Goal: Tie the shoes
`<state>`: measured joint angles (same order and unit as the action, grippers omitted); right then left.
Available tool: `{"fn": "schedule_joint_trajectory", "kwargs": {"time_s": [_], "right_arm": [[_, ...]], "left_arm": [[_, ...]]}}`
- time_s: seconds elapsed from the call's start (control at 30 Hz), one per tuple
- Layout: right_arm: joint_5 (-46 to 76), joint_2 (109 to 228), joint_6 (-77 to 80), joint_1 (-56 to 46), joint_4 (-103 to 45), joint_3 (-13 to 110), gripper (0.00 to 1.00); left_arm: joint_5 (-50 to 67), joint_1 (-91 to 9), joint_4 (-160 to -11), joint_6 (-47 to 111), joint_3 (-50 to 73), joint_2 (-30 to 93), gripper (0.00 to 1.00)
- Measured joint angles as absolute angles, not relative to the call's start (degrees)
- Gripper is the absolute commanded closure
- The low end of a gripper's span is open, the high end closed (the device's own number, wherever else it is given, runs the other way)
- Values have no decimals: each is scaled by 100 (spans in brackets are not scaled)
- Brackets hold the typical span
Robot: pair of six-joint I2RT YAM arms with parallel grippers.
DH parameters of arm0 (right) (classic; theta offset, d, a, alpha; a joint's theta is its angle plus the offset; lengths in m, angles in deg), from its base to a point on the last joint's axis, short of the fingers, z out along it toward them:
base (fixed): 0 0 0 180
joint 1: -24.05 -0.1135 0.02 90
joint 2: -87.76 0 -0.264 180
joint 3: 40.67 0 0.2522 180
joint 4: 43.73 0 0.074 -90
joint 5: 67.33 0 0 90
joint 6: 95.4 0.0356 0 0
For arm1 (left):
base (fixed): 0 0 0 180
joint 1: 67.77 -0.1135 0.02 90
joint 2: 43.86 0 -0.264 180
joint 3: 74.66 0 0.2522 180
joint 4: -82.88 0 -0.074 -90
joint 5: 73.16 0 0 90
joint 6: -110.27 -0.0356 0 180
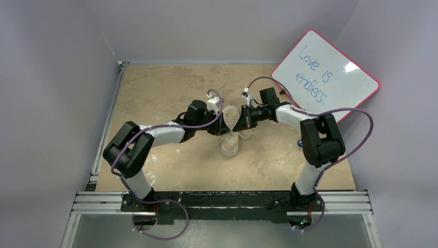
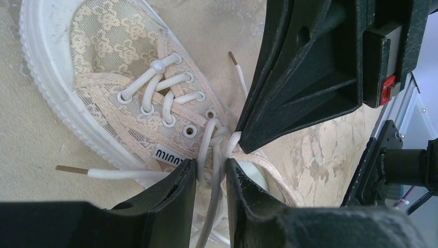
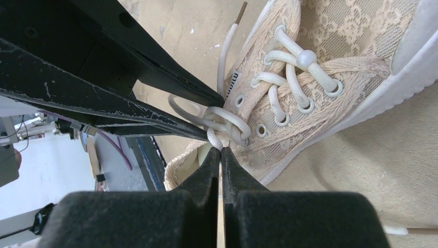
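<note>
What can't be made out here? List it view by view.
Top view: the laces on the sneaker are too small, and both pairs of jaws cover them.
Left wrist view: the sneaker's heel is hidden behind the left jaws; whether they pinch the laces between them is unclear.
Right wrist view: the shut right jaws hide how much lace they grip; the frame edge cuts off the toe.
</note>
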<state>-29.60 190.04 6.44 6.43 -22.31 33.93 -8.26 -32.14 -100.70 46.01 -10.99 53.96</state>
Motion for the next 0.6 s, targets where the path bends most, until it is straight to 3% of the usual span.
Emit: {"fn": "schedule_joint_trajectory", "kwargs": {"time_s": [0.07,0.17,0.23,0.3,0.4,0.53,0.6], "right_arm": [[-2958,19015,644,643,-2226,3395,100],[-2960,19015,633,643,-2202,3430,100],[-2965,19015,606,643,-2150,3463,85],[-2982,19013,558,643,-2012,3511,72],[-2866,18919,322,647,-1781,3541,63],[-2565,18497,-191,649,-1912,3541,62],[-2447,18353,-454,658,-2163,3576,68]], "left_arm": [[-828,-3214,-10064,4583,-1097,5407,77],[-826,-3214,-10062,4540,-1066,5461,93],[-828,-3214,-10053,4474,-1044,5505,100],[-821,-3211,-10033,4393,-1042,5514,100],[-791,-3200,-10007,4183,-1038,5514,100],[-782,-3183,-9998,3847,-1038,5509,100],[-773,-3163,-9998,3676,-1040,5487,100]]}}
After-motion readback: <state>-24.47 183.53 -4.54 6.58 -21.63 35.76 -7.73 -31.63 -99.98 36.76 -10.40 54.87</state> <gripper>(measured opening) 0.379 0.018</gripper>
